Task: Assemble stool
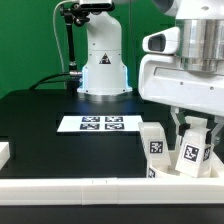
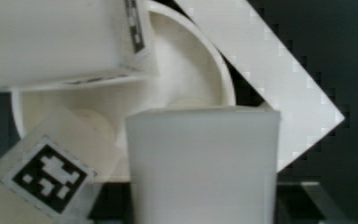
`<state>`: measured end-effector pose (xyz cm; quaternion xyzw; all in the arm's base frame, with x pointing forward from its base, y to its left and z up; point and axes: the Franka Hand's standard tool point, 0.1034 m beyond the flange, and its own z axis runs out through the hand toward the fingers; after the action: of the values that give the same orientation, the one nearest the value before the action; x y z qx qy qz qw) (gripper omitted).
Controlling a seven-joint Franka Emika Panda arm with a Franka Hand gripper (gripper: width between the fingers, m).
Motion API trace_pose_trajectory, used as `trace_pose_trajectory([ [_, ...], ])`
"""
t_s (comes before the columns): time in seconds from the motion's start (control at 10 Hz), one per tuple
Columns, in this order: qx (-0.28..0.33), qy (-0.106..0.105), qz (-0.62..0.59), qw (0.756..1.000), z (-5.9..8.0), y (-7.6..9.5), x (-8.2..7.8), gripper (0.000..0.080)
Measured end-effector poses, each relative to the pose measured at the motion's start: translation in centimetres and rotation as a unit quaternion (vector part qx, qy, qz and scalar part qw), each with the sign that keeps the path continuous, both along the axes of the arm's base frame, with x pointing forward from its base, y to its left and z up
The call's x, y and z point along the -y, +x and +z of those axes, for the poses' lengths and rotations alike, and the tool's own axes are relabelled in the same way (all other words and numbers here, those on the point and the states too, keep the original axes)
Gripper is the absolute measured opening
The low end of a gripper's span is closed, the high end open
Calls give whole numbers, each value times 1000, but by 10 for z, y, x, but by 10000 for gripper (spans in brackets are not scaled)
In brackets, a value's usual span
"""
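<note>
White plastic stool parts crowd the lower right of the exterior frame: one tagged leg (image 1: 156, 142) stands upright against the white border rail (image 1: 70, 187), and just right of it the fingers (image 1: 184, 131) are clamped on a second tagged leg (image 1: 191, 152). The marker board (image 1: 100, 124) lies mid-frame on the black surface (image 1: 40, 120). In the wrist view the round seat (image 2: 87, 125) fills the frame behind the held leg.
</note>
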<state>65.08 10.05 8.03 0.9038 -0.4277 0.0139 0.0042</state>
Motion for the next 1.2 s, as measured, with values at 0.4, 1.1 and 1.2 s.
trace_pose_trajectory([
  [0.4, 5, 34, -187, 982, -1, 2, 3, 338],
  [1.1, 25, 102, -469, 877, 0, 0, 10, 338],
  [1.2, 22, 105, -496, 861, 0, 0, 9, 338],
])
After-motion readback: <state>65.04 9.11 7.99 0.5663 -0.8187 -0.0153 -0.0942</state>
